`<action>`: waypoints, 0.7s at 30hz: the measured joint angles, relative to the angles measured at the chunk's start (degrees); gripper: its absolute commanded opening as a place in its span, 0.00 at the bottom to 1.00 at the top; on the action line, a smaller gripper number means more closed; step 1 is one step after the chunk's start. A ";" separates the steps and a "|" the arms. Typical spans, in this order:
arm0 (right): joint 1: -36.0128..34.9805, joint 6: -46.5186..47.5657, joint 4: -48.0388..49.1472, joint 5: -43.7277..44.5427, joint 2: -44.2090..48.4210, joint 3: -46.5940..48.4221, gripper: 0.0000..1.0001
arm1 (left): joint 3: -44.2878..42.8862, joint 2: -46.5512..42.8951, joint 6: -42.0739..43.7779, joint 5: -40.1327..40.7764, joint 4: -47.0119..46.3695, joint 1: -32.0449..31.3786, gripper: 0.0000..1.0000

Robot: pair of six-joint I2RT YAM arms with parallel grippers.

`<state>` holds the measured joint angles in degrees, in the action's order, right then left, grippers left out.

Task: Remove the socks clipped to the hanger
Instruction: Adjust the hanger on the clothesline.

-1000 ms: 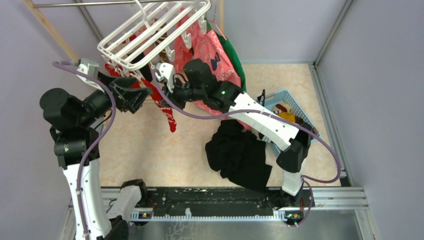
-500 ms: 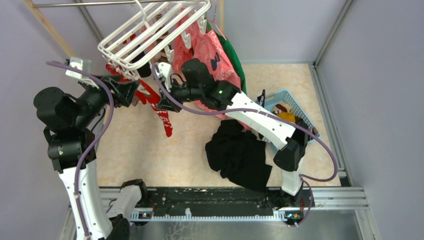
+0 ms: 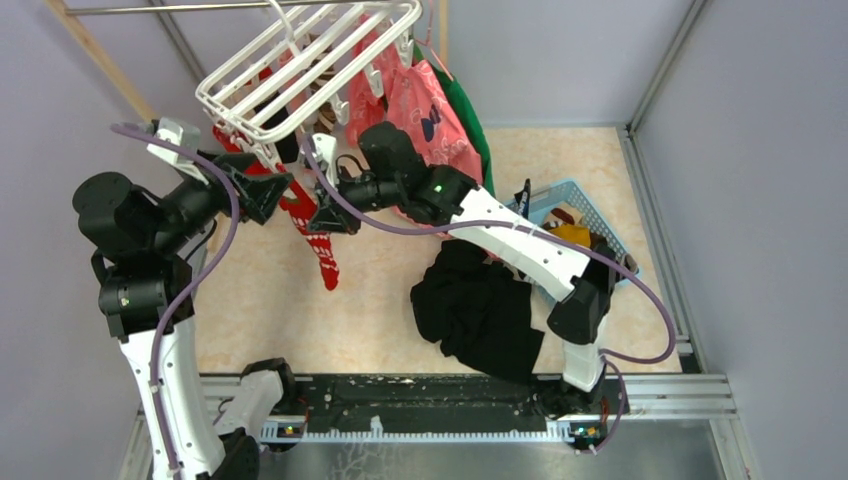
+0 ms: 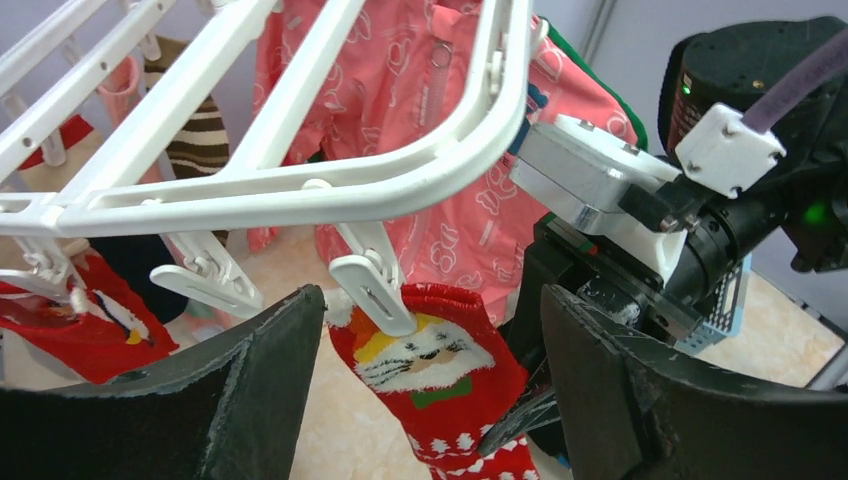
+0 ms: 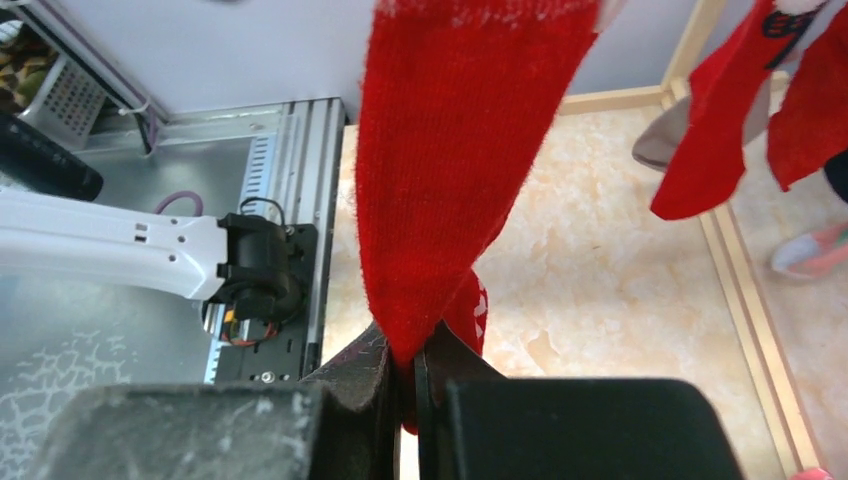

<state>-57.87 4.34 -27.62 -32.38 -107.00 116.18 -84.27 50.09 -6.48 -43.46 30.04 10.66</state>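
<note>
Right gripper (image 5: 405,362) was pressed together on the lower part of a red sock (image 5: 450,150), pinching the fabric between its fingers. I observed that the sock hung from a white clip (image 4: 370,290) on an outer rail of the hanger (image 4: 300,185), left of the centre of the scene. Left gripper (image 4: 430,300) was spread wide, with one finger on each side of the clip and the sock's cuff. I could not confirm contact there. Other red socks (image 5: 700,150) hung from the hanger nearby.
</note>
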 measured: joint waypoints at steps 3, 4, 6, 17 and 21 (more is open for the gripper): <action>0.00 0.09 0.70 -2.03 1.33 -1.99 0.00 | -0.74 0.17 3.69 -2.03 2.71 0.00 0.89; 0.02 0.11 0.79 -2.64 2.10 -2.95 0.00 | -1.40 0.37 4.96 -2.73 3.93 0.00 0.90; 0.37 0.11 0.98 -4.00 3.82 -4.66 0.00 | -2.84 0.76 7.08 -3.98 6.08 0.00 0.91; 4.28 0.98 2.95 -9.33 12.39 -9.68 0.00 | -7.04 1.75 11.89 -11.23 12.61 0.00 0.92; 4.35 0.94 3.89 -10.51 12.61 -10.49 0.06 | -11.28 3.48 15.34 -10.49 15.28 0.00 0.91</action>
<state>-53.52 5.28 -23.73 -42.89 -94.39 105.69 -95.55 53.56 8.86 -53.95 45.32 10.66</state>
